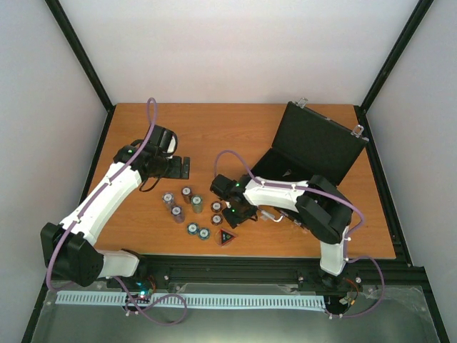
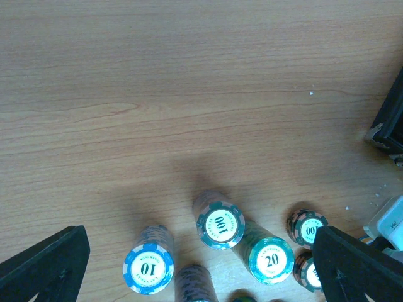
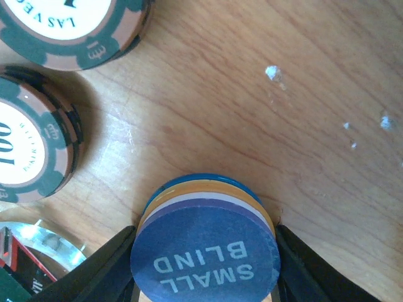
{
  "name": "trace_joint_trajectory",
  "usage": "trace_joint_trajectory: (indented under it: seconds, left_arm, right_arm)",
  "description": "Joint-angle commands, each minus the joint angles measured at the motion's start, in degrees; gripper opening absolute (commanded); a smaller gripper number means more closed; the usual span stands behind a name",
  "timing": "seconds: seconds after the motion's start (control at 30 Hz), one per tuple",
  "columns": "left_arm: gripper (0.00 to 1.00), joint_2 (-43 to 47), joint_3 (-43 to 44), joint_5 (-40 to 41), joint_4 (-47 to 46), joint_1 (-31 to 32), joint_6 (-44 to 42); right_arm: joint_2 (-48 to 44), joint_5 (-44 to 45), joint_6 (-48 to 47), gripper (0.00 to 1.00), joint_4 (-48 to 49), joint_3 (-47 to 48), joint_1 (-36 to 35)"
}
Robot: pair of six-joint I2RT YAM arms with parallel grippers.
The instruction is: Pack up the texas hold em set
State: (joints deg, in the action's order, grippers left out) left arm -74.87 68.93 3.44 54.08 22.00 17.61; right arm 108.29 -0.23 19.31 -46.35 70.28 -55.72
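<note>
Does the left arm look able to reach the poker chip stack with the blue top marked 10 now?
Probably yes: the left hand is open close by, and nothing covers the blue-topped stack marked 10. The green-topped stack marked 100 stands near, leaving little room.

Robot lab test cell. An orange-brown wood-laminate tabletop (image 1: pixel 214 121) is boxed in at its far, left and right edges by plain white wall panels (image 1: pixel 243 43). Black metal frame posts (image 1: pixel 78 53) rise from the far corners. Two robot arms with white and black shells, the left arm (image 1: pixel 107 193) and the right arm (image 1: pixel 285 191), are bolted to a black slotted aluminium rail (image 1: pixel 243 268) along the near edge. Purple cable loops (image 1: pixel 151 118) run along both arms. A white slotted cable duct (image 1: pixel 193 300) lies below the rail on a grey metal sheet (image 1: pixel 235 325).
</note>
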Motion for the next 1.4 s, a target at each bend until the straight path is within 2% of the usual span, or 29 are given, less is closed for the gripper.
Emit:
trace_joint_trajectory:
  seconds: [0.0, 0.5, 0.67, 1.0, 1.37]
  left_arm:
    - [1.00, -0.3, 1.1, 0.8, 0.4, 0.2, -1.2]
    - [1.00, -0.8, 1.2, 0.7, -0.3, 0.2, -0.8]
    - [1.00, -0.9, 1.2, 0.8, -0.4, 0.2, -0.7]
    - [1.00, -1.5, 1.0, 0.8, -0.6, 0.2, -0.8]
    - [1.00, -3.4, 1.6, 1.0, -0.3, 0.2, -1.3]
  right_arm:
    - [1.6, 1.6, -0.8, 0.37, -2.1, 2.1, -0.9]
    - [-1.5, 3.1, -0.8, 0.37, -4.0, 5.5, 2.0]
    - [-3.5, 4.1, -1.8, 0.37, -4.5, 6.0, 6.6]
    - [-6.7, 7.9, -4.8, 0.37, -4.1, 5.9, 20.5]
    - [-5.6, 12.0, -5.9, 0.37, 2.6, 3.3, 29.7]
